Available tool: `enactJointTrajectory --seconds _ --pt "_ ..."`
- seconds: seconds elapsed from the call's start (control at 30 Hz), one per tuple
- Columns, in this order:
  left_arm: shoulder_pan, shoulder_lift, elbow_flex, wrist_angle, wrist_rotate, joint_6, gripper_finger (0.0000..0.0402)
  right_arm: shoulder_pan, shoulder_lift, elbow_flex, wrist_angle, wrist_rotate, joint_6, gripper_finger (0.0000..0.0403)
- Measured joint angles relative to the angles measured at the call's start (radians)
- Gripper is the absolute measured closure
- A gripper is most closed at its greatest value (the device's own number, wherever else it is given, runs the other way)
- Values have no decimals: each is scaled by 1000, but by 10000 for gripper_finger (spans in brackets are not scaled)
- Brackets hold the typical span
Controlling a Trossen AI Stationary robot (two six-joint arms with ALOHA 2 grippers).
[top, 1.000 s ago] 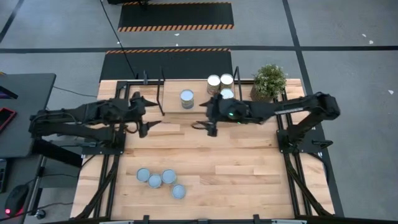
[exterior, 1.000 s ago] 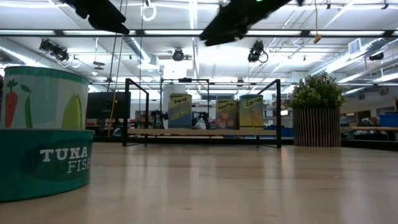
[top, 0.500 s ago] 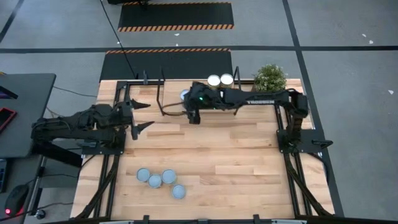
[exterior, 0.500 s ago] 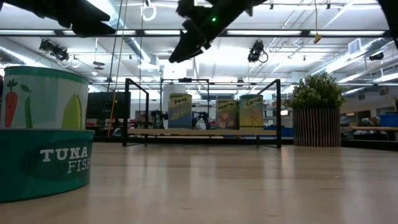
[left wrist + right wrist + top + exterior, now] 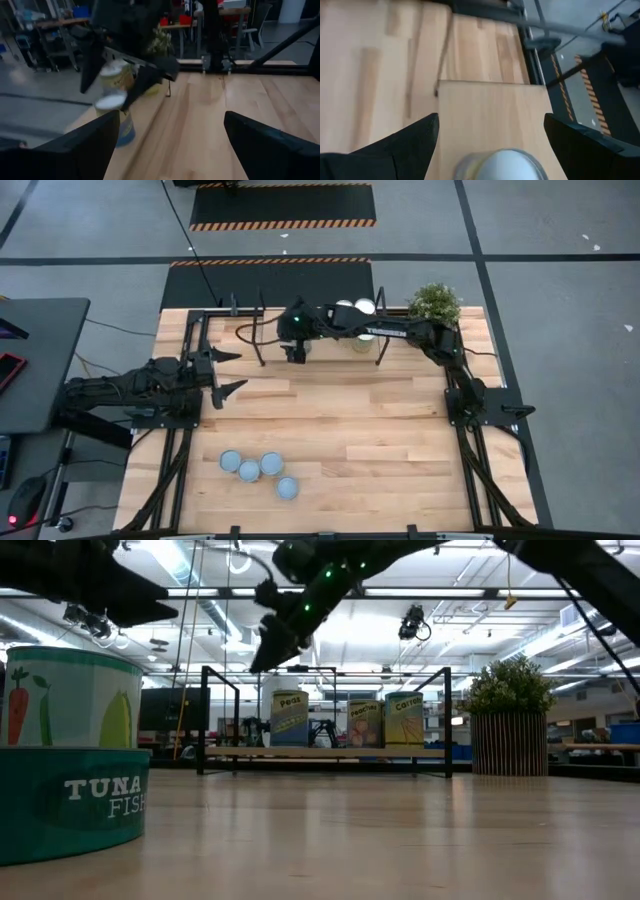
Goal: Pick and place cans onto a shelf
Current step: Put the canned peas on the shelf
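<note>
The shelf [image 5: 320,752] stands at the table's far edge, with its board also in the right wrist view [image 5: 490,110]. One can [image 5: 301,335] stands alone on it; three more [image 5: 345,308] [image 5: 366,307] stand further right. Several cans [image 5: 250,470] stand on the table near the front edge. My right gripper [image 5: 293,350] is open over the lone can, whose top [image 5: 502,165] shows between its fingers and in the left wrist view [image 5: 111,101]. I see no touch. My left gripper [image 5: 225,375] is open and empty at the table's left.
A potted plant [image 5: 434,308] stands at the far right, beside the shelf. The shelf's black posts [image 5: 262,330] rise close to my right gripper. In the low view two of the front cans [image 5: 70,810] stand close to the camera. Bare tabletop [image 5: 340,420] lies mid-table.
My right gripper has swung toward the table's left and far edges, from beside the shelf's right cans to over the lone can on the shelf, staying open. My left gripper has drawn back a little toward the left edge.
</note>
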Motion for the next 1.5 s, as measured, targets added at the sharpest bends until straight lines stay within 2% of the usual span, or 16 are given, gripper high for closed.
enactJointTrajectory --seconds 0.2,0.47,0.67,0.87,1.3,1.5 --pt "1 -6 -14 -8 -48 -52 38 -26 63 70 -20 50 -16 35" --pt "0 -5 -13 -13 -48 -56 38 -38 66 72 -77 147 16 35" --pt "0 -5 -13 -13 -48 -56 38 -40 65 72 -130 159 46 35" --pt "0 -5 -13 -13 -48 -56 38 -43 65 72 -156 230 116 35" --pt "0 -5 -12 -19 -48 -57 38 -49 65 72 -237 292 356 35" --pt "0 -5 -12 -21 -48 -57 38 -49 64 71 -301 308 401 35"
